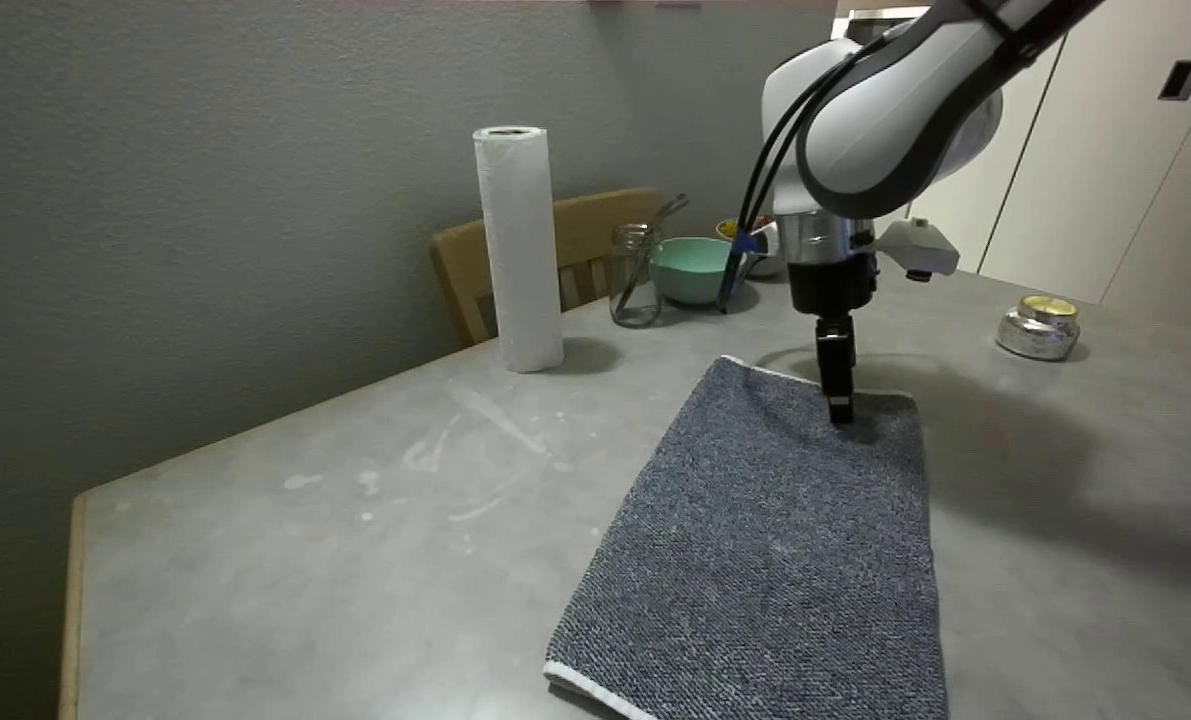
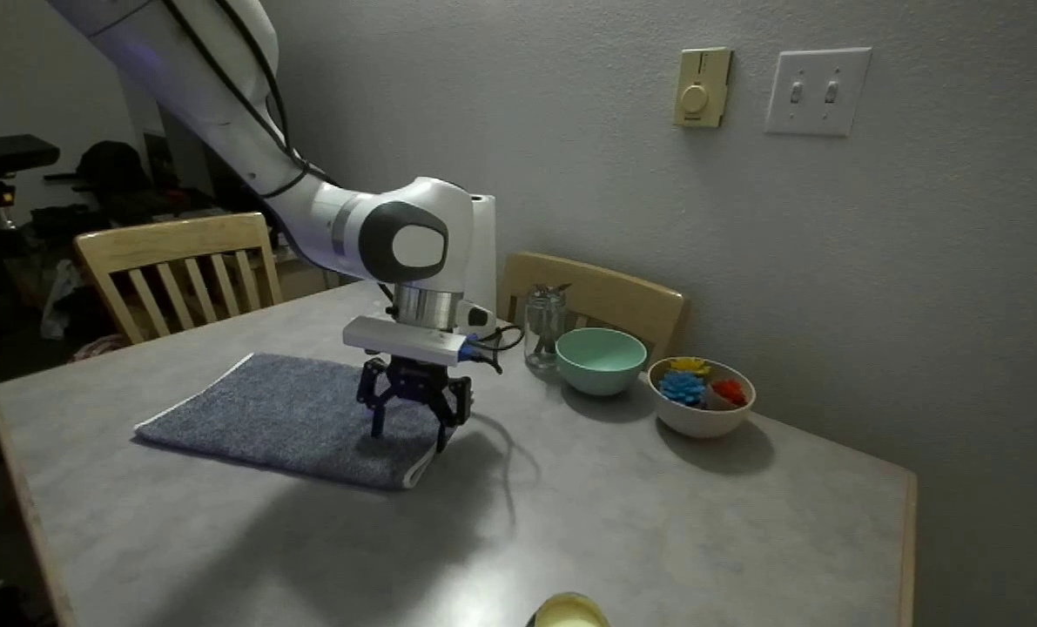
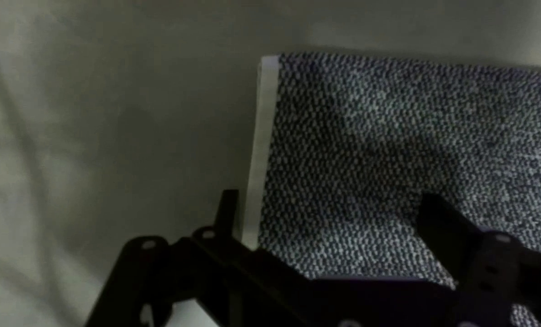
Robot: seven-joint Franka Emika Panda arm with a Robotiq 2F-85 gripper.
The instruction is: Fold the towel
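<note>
The dark grey speckled towel [image 1: 765, 560] lies flat on the table with pale edges at its two short ends. It also shows in an exterior view [image 2: 283, 418], where its side looks thick, as if in layers. My gripper [image 2: 409, 438] points down over one short end; it shows edge-on in an exterior view [image 1: 840, 410]. In the wrist view the gripper [image 3: 330, 196] is open, with nothing held. One finger is just outside the towel's pale edge [image 3: 262, 136]; the other is over the speckled cloth [image 3: 388, 127]. Whether the fingertips touch cloth or table I cannot tell.
A white paper-towel roll [image 1: 520, 250] stands upright near the wall side. A glass jar with utensils [image 1: 635, 290], a green bowl [image 2: 601, 361] and a white bowl with colourful items [image 2: 701, 424] stand beyond the gripper. A silver candle jar [image 1: 1040, 328] stands on the table. Chairs [image 2: 178, 252] stand at the edges.
</note>
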